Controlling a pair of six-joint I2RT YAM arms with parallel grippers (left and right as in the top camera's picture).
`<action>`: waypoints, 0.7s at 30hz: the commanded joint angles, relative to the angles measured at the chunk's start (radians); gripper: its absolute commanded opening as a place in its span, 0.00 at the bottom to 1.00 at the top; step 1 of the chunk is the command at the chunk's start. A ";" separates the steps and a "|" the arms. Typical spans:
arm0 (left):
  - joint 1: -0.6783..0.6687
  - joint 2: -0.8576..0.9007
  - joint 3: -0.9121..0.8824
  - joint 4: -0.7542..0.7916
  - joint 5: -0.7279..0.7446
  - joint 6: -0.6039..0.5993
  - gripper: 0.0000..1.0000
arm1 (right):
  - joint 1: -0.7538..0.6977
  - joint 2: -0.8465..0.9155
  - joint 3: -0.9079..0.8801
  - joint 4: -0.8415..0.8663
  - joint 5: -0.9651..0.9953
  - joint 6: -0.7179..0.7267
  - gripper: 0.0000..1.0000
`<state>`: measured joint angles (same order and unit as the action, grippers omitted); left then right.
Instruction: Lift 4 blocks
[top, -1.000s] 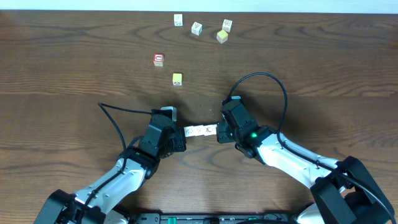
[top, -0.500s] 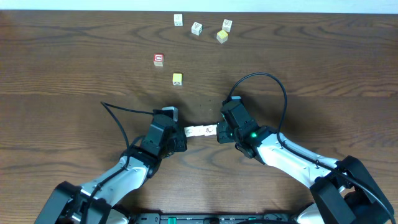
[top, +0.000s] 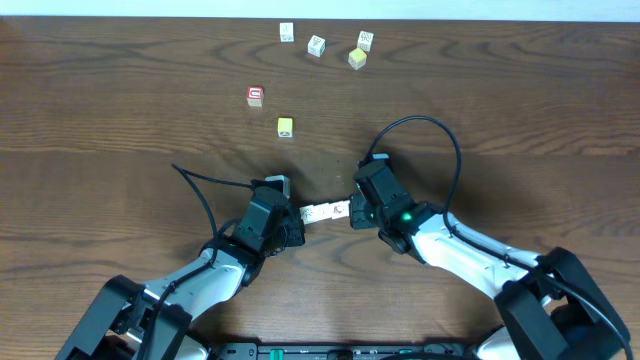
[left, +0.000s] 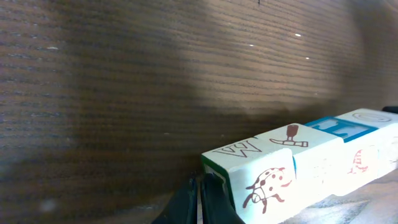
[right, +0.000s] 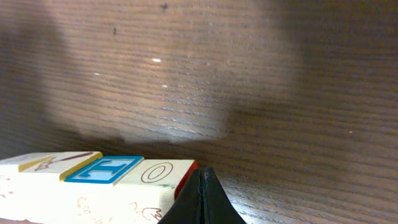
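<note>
Down at the near edge of the table (top: 100, 120), both arms reached inward and met at the middle, elbows bent and forearms angled toward each other like a pair of tongs. The left gripper (top: 291, 222) came in from the lower left, its jaws pressed fully together into a single dark point, and that point butted against the left end of the row of blocks (top: 322, 211). The right gripper (top: 352, 212) mirrored it from the lower right, jaws just as tightly closed and gripping nothing, its tip set against the red-edged right end of the row. So the row was pinched lengthwise between the two closed tips, not clasped inside either one! It sat slightly askew from overhead, the right end a touch farther from the robot than the left. The left wrist camera showed four top faces in line: a W, a hammer, a teal print and an oval. Whether the row had cleared the wood could not be told. A black cable (top: 440, 125) looped above the right arm. Farther out lay a yellow cube (top: 285, 126), then a red cube (top: 255, 95), well apart from the action. At the far edge sat three white cubes (top: 316, 45) and a second yellow cube (top: 357, 58).
</note>
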<state>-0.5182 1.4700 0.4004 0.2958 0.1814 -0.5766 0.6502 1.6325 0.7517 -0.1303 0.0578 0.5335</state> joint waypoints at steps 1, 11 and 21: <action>-0.064 -0.013 0.035 0.062 0.214 -0.002 0.07 | 0.072 0.032 0.033 0.041 -0.269 0.019 0.01; -0.064 -0.013 0.035 0.061 0.214 -0.002 0.07 | 0.072 0.040 0.033 0.045 -0.272 0.019 0.01; -0.064 -0.013 0.035 0.057 0.198 -0.002 0.07 | 0.071 0.040 0.033 0.042 -0.269 0.019 0.01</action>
<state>-0.5182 1.4700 0.4004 0.2989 0.1761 -0.5762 0.6502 1.6543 0.7517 -0.1184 0.0616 0.5331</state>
